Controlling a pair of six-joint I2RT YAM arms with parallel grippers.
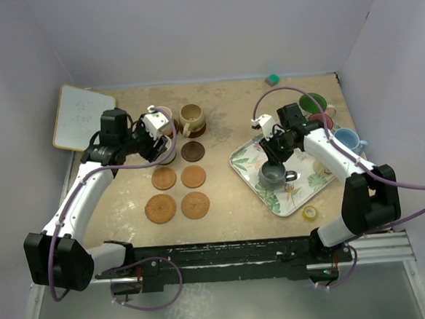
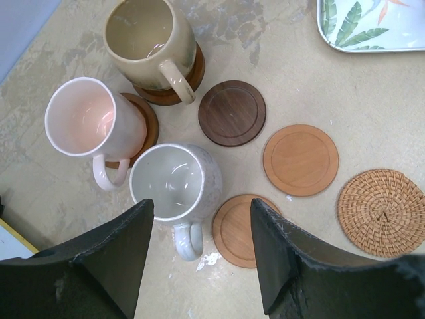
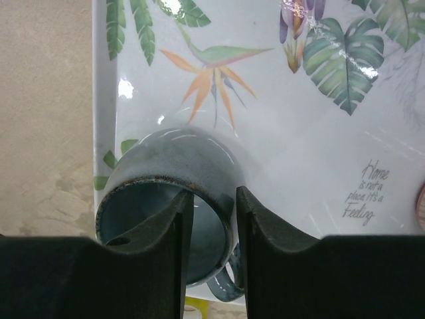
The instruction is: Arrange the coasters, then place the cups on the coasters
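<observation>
On the leaf-patterned tray (image 3: 319,153) stands the slate cup (image 3: 169,166), also seen from above (image 1: 273,173). My right gripper (image 3: 212,196) (image 1: 275,161) straddles its rim beside the handle, one finger inside and one outside, with a gap still showing. My left gripper (image 2: 202,205) (image 1: 152,134) hangs open above the white cup (image 2: 174,179), holding nothing. The pink cup (image 2: 89,119) and tan cup (image 2: 147,41) each sit on a brown coaster. Bare coasters lie alongside: a dark one (image 2: 232,113), two orange ones (image 2: 300,159) (image 2: 238,231) and two woven ones (image 2: 380,212).
Green (image 1: 312,104), red (image 1: 323,120) and light blue (image 1: 347,140) cups stand by the tray's far right side. A yellow tape roll (image 1: 310,212) lies near the front right. A white board (image 1: 83,117) lies at the back left, and a small green block (image 1: 272,78) by the back wall.
</observation>
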